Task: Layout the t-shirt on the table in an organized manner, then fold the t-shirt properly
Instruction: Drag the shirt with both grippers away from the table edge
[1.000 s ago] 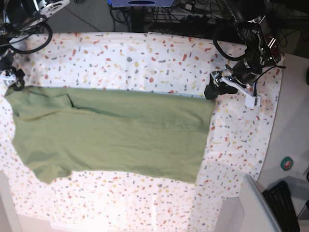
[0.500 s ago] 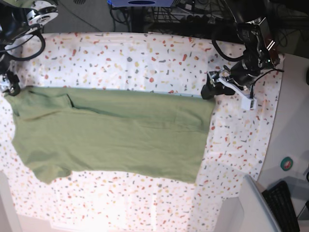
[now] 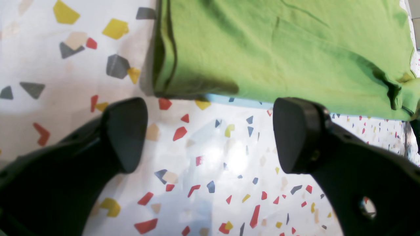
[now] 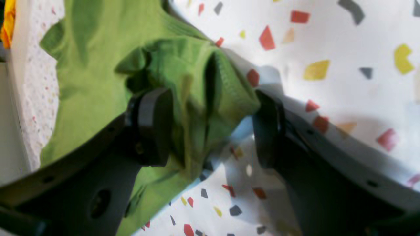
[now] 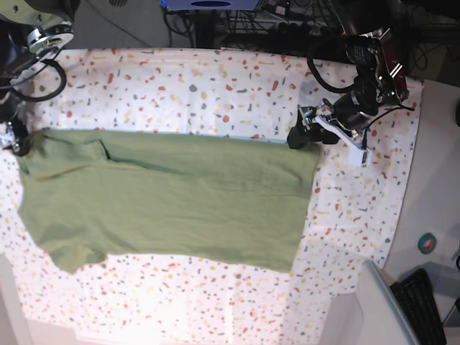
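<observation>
The olive-green t-shirt (image 5: 165, 198) lies spread flat across the speckled table (image 5: 215, 86), sleeves toward the left of the base view. My left gripper (image 5: 302, 134) hovers at the shirt's upper right corner. In the left wrist view it (image 3: 210, 134) is open, with only the table cloth (image 3: 213, 170) between its fingers and the shirt's edge (image 3: 262, 49) just beyond the tips. My right gripper (image 5: 16, 140) is at the shirt's upper left corner. There it (image 4: 210, 129) stands open, straddling a bunched fold of the shirt (image 4: 197, 75) that fills most of the gap.
A plain grey-white surface (image 5: 435, 180) borders the table on the right, carrying a small round green-and-red object (image 5: 427, 243). A keyboard (image 5: 420, 305) and a grey box (image 5: 374, 309) sit at the lower right. Cables and frames run along the back edge.
My left gripper has shifted left, closer to the shirt's upper right corner. My right gripper has come down onto the upper left corner, and the fabric there has bunched slightly inward.
</observation>
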You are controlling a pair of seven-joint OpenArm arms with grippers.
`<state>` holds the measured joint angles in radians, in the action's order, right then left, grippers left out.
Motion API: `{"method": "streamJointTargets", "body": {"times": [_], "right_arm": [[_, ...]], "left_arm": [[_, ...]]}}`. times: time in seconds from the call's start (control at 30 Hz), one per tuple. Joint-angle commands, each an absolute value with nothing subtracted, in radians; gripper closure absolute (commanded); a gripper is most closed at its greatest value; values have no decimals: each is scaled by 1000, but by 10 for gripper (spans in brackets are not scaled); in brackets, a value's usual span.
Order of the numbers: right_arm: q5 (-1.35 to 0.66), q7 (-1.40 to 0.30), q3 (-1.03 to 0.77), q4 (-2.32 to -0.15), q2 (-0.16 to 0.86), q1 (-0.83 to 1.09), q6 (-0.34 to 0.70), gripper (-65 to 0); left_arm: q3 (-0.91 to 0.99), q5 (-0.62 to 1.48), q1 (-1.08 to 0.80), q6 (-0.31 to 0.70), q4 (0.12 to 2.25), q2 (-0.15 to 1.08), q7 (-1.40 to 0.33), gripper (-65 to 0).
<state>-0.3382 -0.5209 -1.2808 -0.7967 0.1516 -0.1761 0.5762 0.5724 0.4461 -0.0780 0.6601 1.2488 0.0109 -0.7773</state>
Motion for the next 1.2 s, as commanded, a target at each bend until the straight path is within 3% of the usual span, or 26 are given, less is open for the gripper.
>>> {"method": "streamJointTargets", "body": {"times": [0.0, 0.2, 0.63, 0.7, 0.77, 0.83, 0.9, 0.93, 1.0, 1.03, 1.17], "right_arm": [[-341, -519, -1276, -791, 166, -183, 584, -363], [-341, -521, -1274, -785, 166, -182, 584, -363], [-338, -522, -1274, -785, 166, -174, 584, -363], [-338, -516, -1274, -785, 166, -174, 584, -363], [-338, -516, -1274, -785, 168, -176, 584, -362], [-338, -516, -1274, -785, 179, -179, 584, -359], [-338, -516, -1274, -785, 183, -179, 584, -297], [-338, -516, -1274, -785, 183, -179, 584, -236], [-338, -516, -1274, -785, 185, -179, 584, -41], [-338, -516, -1274, -785, 186, -179, 584, 0], [-338, -536, -1276, -794, 186, -159, 584, 0]], "left_arm": [[573, 446, -71, 664, 1256, 15, -779, -571], [573, 447, -53, 579, 1244, 8, -717, -571], [567, 447, 45, 578, 1095, -7, -711, -559], [567, 447, 50, 578, 1084, -7, -711, -476], [567, 447, 61, 578, 1064, -5, -711, -339], [567, 447, 62, 578, 1047, -4, -711, -166], [567, 447, 62, 578, 1047, -2, -713, 0], [567, 446, 62, 578, 1047, -1, -713, 0], [567, 446, 54, 578, 1049, 2, -713, 0], [567, 446, 53, 578, 1049, 2, -714, 0], [573, 446, 10, 578, 1102, 22, -754, 0]]}}
